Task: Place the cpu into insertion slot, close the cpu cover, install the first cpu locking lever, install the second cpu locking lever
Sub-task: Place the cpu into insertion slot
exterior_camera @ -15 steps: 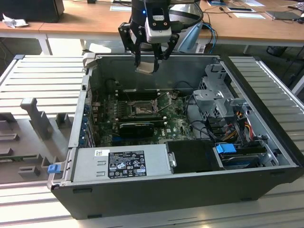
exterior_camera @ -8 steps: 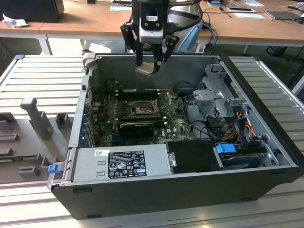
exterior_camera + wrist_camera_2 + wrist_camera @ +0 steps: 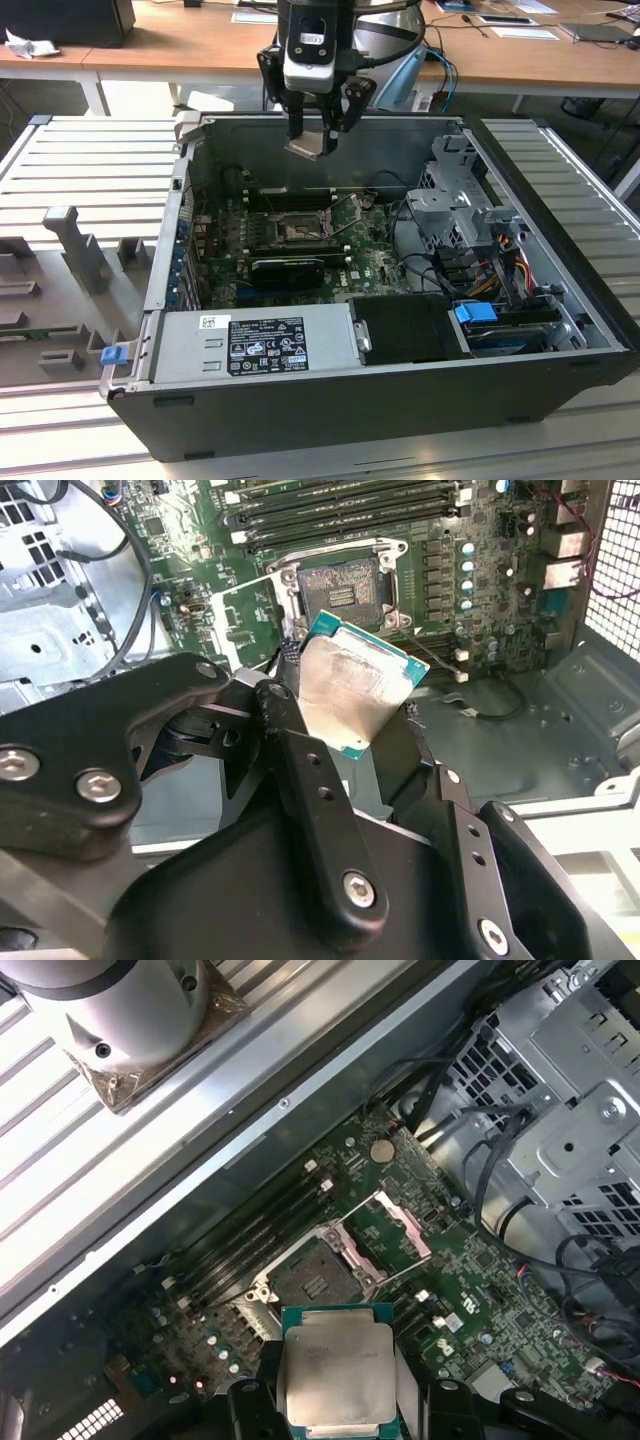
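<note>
The black hand [image 3: 315,136] clamps the flat square cpu [image 3: 335,1372], its silvery metal top smudged. The silver-framed insertion slot [image 3: 312,1278] lies bare; the thin cpu cover [image 3: 392,1222] seems swung open.

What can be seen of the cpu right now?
The cpu is a flat square chip: smudged silvery metal top on a green-edged board. The gripper holds it by opposite edges, tilted, in the air above the open computer case, not touching the bare insertion slot below, whose cpu cover is swung open.
</note>
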Robot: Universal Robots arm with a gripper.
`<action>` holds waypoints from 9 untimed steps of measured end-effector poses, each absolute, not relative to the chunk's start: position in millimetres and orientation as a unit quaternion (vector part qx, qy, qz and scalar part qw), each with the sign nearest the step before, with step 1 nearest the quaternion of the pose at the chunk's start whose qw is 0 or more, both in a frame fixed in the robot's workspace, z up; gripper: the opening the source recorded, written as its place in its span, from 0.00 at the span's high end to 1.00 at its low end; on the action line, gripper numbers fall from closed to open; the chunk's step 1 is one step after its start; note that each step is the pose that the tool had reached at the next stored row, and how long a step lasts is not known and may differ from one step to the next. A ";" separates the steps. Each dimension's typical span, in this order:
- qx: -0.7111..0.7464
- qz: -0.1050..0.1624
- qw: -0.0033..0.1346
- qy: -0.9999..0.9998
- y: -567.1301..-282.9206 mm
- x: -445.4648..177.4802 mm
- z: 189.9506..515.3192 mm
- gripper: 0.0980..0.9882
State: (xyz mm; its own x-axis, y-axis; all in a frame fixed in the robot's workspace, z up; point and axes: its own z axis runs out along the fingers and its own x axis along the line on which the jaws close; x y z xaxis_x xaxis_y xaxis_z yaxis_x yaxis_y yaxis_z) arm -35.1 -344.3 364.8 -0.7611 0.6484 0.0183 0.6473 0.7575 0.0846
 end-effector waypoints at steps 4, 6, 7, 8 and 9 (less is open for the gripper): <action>0.352 0.043 0.006 0.935 -344.3 -35.1 362.9 0.52; 0.352 0.043 0.006 0.935 -344.3 -35.1 362.3 0.52; 0.352 0.043 0.006 0.935 -344.3 -35.1 361.9 0.52; 0.352 0.043 0.006 0.935 -344.3 -35.1 361.4 0.52; 0.352 0.043 0.006 0.935 -344.4 -35.1 361.4 0.52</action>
